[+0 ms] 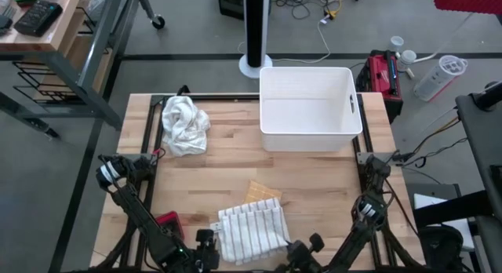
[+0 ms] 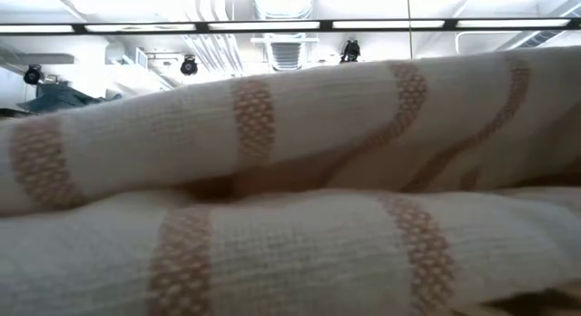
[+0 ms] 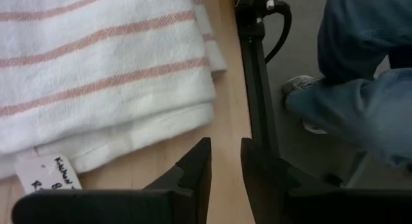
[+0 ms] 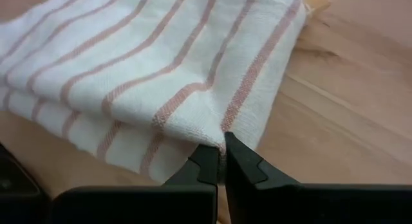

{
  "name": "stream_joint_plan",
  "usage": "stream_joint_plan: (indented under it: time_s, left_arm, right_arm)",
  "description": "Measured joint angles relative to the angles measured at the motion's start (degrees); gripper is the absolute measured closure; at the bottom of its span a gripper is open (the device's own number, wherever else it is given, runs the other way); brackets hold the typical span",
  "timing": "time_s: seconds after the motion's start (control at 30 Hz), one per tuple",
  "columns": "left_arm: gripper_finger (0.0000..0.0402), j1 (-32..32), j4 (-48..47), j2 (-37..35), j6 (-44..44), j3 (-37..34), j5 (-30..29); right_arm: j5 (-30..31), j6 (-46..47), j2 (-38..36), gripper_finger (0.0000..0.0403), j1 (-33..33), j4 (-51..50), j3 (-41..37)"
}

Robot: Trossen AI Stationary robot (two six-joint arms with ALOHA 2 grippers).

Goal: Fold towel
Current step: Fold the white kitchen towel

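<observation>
While both of my arms reach in at the near edge of the pale wooden slatted table (image 1: 235, 159), I take stock from the biggest thing down. On the far side of that tabletop sits the white rectangular plastic bin (image 1: 310, 108), well apart from everything else. Off toward the far left corner lies a crumpled white cloth (image 1: 184, 125) in a loose heap.

Close to the near edge, between my two arms, lies the folded white towel with thin tan stripes (image 1: 251, 232), stacked in several layers with its edges roughly squared. In the low view its weave fills most of the picture. A small white tag with handwriting (image 3: 48, 174) pokes out from under one of its layers. Just beyond the towel, touching its far edge, lies a small tan square pad (image 1: 261, 193).

My right gripper (image 4: 222, 158) is at a corner of the towel, its two dark fingers pressed together with their tips right at the cloth's folded edge; I cannot tell whether any cloth is caught between them. My left gripper (image 3: 225, 163) hangs just beside the towel's other side over bare wood, its fingers a narrow gap apart and holding nothing. Past the table edge there, a person's jeans-clad leg (image 3: 367, 76) shows.
</observation>
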Motion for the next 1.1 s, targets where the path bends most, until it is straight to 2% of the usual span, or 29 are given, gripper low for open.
stream_joint_plan:
  time_s: [0.1,0.23,0.43,0.6,0.73,0.83,0.93,1.0,1.1]
  left_arm:
    - [0.0326,0.0,0.4,0.0,-0.8,0.0,0.0]
    - [0.0326,-0.2,0.6,0.0,-1.1,0.0,-0.1]
    - [0.0326,-0.2,1.2,0.0,-0.8,0.0,-2.6]
    - [0.0326,0.0,2.6,0.0,0.6,0.0,-4.0]
    - [0.0326,0.1,6.1,0.0,4.2,0.0,-7.6]
    - [0.0326,0.9,9.3,0.0,9.4,0.0,-11.6]
    - [0.0326,2.9,10.1,0.0,12.3,0.0,-13.0]
    - [0.0326,4.4,10.7,0.0,12.6,-0.5,-13.0]
    - [0.0326,6.6,13.8,0.0,14.0,-1.7,-11.0]
  right_arm:
    - [-0.1,2.0,0.0,0.0403,0.4,-0.2,0.0]
    - [-7.0,-7.4,0.0,0.0395,0.6,0.4,0.0]
    - [-9.9,-14.8,0.0,0.0336,0.0,3.3,0.8]
    - [-21.5,-17.0,0.0,0.0270,-1.1,1.0,1.8]
    - [-30.0,-19.3,-0.1,0.0227,-1.2,-1.0,2.4]
    - [-31.7,-19.3,-0.1,0.0205,-0.9,-2.6,3.9]
    - [-32.4,-18.5,-0.1,0.0189,-0.4,-5.1,6.2]
    - [-30.4,-17.4,-0.1,0.0181,0.1,-6.1,8.0]
    - [-24.1,-17.2,-0.1,0.0171,1.0,-7.6,10.4]
